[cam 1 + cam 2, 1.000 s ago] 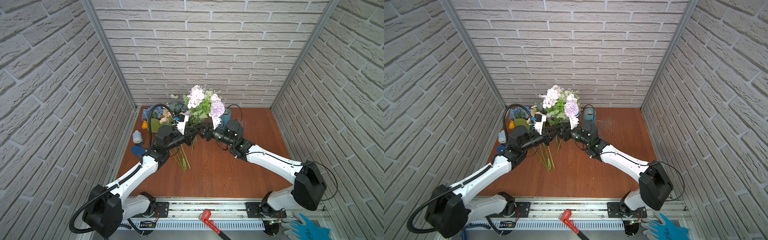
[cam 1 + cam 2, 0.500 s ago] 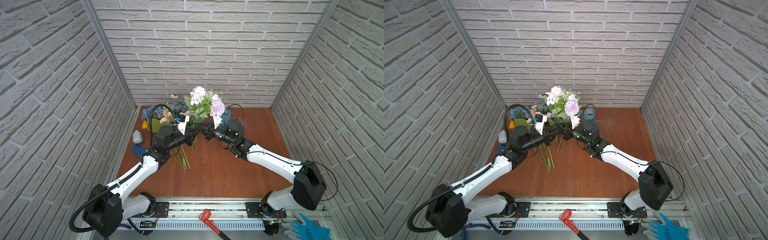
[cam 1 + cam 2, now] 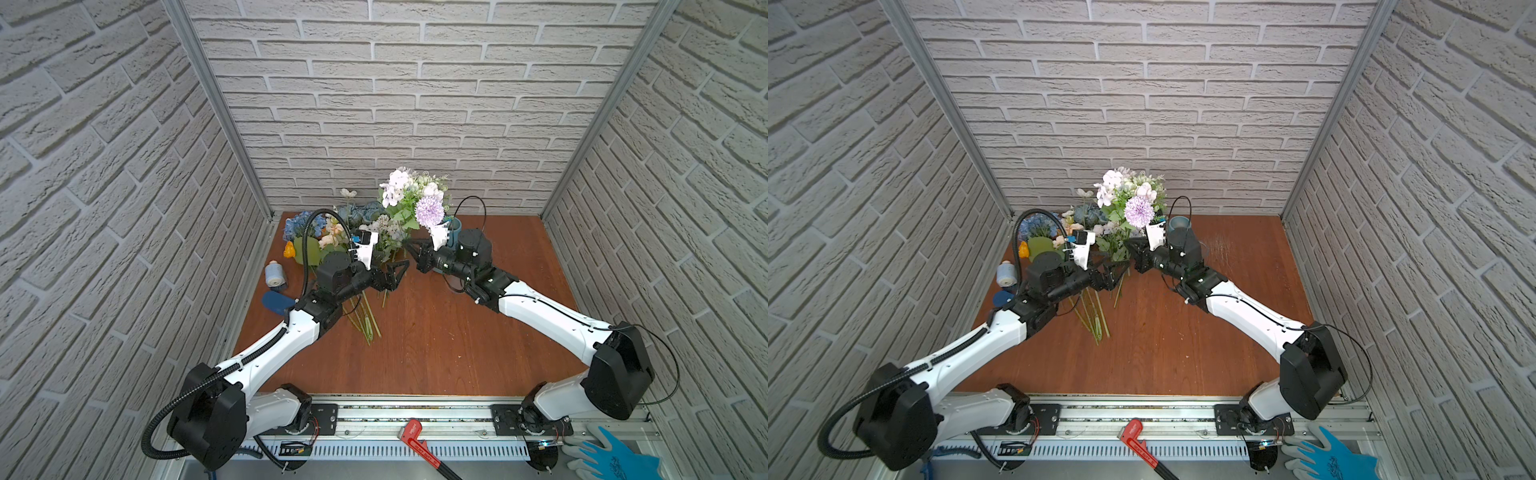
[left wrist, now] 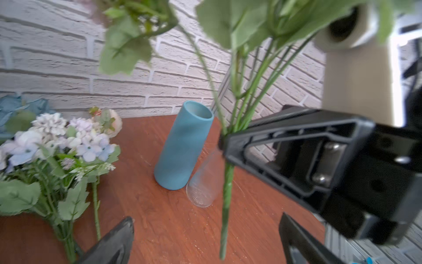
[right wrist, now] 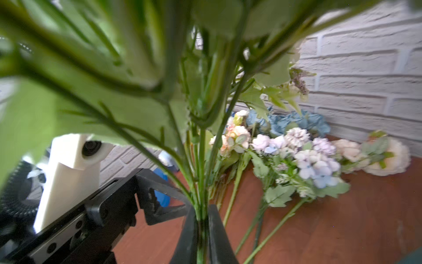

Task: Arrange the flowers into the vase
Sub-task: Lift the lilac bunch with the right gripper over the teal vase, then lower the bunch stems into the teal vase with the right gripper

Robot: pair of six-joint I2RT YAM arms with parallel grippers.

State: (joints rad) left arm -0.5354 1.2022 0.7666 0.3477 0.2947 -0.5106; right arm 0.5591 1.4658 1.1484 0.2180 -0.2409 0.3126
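We see the right gripper (image 5: 202, 219) pinched tight on the green stem of a lilac-and-white bunch (image 3: 409, 197), which it holds upright above the far middle of the table (image 3: 436, 345). The left gripper (image 3: 398, 272) gapes wide just beside that stem. The blue vase (image 4: 185, 146) stands just right of the bunch. The other flowers (image 3: 332, 228) lie at the far left.

The reddish-brown wooden tabletop (image 3: 436, 353) carries loose artificial flowers (image 4: 57, 148) lying heaped by the back wall, a blue cylindrical vase (image 4: 185, 146) standing with a clear ribbed glass vessel (image 4: 202, 185) just beside its base, and, at the left edge, a pale-blue roll (image 3: 275, 275) near a dark-blue oval piece (image 3: 274, 301).
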